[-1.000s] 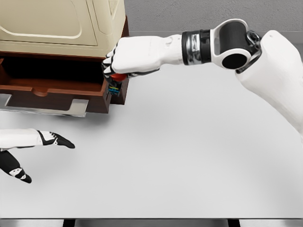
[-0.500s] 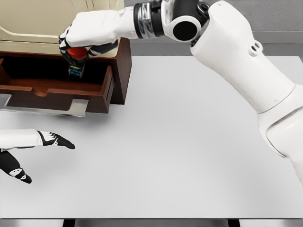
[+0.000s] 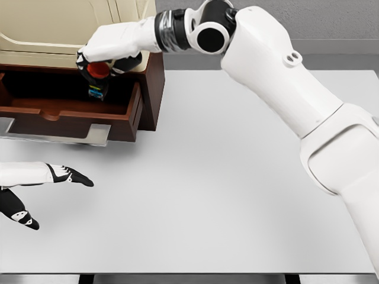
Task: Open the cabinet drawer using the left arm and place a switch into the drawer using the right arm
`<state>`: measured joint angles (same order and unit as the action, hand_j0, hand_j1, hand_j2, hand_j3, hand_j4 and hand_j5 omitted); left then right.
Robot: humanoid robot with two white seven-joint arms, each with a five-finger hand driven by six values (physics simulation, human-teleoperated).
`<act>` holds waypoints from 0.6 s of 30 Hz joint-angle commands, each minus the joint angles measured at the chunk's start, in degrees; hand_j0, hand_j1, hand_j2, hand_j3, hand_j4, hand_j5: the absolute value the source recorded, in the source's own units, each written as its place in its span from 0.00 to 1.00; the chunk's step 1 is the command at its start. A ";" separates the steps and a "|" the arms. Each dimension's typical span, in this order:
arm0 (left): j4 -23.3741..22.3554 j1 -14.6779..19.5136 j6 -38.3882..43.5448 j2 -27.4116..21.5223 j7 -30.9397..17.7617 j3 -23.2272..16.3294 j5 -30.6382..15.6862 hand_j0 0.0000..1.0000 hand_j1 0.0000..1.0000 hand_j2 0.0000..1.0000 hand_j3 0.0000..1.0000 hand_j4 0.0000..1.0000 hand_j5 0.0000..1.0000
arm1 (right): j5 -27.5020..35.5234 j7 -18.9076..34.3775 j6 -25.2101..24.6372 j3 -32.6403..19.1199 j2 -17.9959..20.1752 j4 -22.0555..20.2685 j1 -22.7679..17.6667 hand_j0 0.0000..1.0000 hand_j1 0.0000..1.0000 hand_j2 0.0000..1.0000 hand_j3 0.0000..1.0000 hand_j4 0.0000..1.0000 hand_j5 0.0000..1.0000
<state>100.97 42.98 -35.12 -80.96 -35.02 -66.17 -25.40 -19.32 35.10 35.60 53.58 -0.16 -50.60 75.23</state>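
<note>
The cabinet's brown wooden drawer (image 3: 71,115) stands pulled out at the upper left of the head view. My right hand (image 3: 105,59) hangs over the drawer's right part, shut on the switch (image 3: 98,80), a small dark block with a red round top and blue-green details below. The switch's lower end dips into the drawer opening. My left hand (image 3: 56,177) rests low at the left edge over the table, fingers spread and holding nothing.
The cream cabinet body (image 3: 59,26) rises above the drawer. A metal plate (image 3: 53,133) juts out beneath the drawer front. The white table (image 3: 237,195) stretches to the right and front, crossed overhead by my right arm (image 3: 284,77).
My right hand carried the switch from the drawer's right outer corner leftward to above the drawer, then lowered it slightly into the opening. The left hand stayed still.
</note>
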 commanded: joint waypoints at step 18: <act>0.02 0.08 0.12 -0.17 0.02 0.16 -0.44 1.00 1.00 1.00 1.00 1.00 1.00 | -8.10 -0.10 -0.60 -0.05 0.16 1.91 -0.18 0.95 0.95 0.95 0.95 0.95 0.95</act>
<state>100.96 42.98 -35.15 -81.06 -35.01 -66.06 -25.37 -18.28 34.49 35.53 53.68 -0.23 -50.27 75.06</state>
